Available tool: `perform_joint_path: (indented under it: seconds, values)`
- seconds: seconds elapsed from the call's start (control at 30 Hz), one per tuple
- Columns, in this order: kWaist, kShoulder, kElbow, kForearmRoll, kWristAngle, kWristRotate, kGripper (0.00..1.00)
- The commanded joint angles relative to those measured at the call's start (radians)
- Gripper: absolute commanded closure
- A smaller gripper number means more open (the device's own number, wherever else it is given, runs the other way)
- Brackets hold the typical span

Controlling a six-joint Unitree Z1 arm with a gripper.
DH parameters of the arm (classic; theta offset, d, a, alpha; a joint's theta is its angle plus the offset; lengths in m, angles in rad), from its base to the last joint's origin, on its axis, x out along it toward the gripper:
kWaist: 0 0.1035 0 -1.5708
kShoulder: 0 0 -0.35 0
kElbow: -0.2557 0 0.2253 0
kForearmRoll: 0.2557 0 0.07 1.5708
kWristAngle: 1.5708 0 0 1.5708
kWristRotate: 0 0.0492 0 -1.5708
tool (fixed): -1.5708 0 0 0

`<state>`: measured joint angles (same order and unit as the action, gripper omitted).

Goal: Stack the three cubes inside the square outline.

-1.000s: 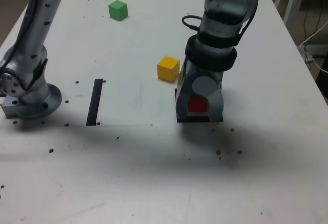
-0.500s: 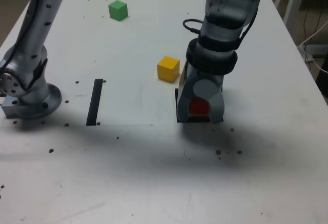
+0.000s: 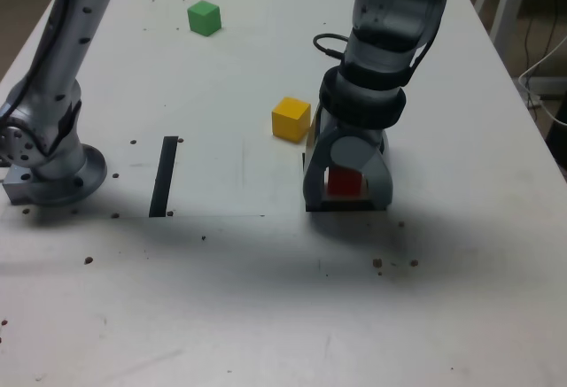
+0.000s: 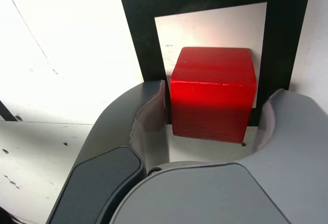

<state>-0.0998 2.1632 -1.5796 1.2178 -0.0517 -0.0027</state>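
The red cube [image 3: 345,181] [image 4: 212,93] rests on the table inside the square outline [image 3: 306,164] [image 4: 138,29], on its white centre. My gripper [image 3: 346,194] [image 4: 215,95] stands straight over it, jaws open on either side of the cube, with a slim gap showing at each finger in the wrist view. The yellow cube [image 3: 291,119] sits just outside the outline, toward the exterior view's left and farther back. The green cube [image 3: 204,17] lies far back on the exterior view's left. Most of the outline is hidden by the gripper in the exterior view.
A straight black strip [image 3: 164,176] lies on the table to the exterior view's left of the outline. The arm's base [image 3: 49,170] stands at the left edge. Small dark specks dot the table [image 3: 266,298] near the front.
The jaws have spread apart and let go of the red cube, which stays inside the outline. The arm itself has barely shifted.
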Motion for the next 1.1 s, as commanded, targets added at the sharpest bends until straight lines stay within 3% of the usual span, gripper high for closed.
perform_joint_path:
  seconds: [0.0,0.53,0.67,1.07]
  values:
    - [0.005,-0.019,0.003,0.001,0.009,0.001,0.02]
    - [0.054,-0.164,0.076,0.04,0.102,-0.022,0.0]
    - [0.075,-0.201,0.124,0.043,0.141,-0.015,0.0]
    - [0.185,-0.289,0.304,-0.046,0.229,0.15,0.01]
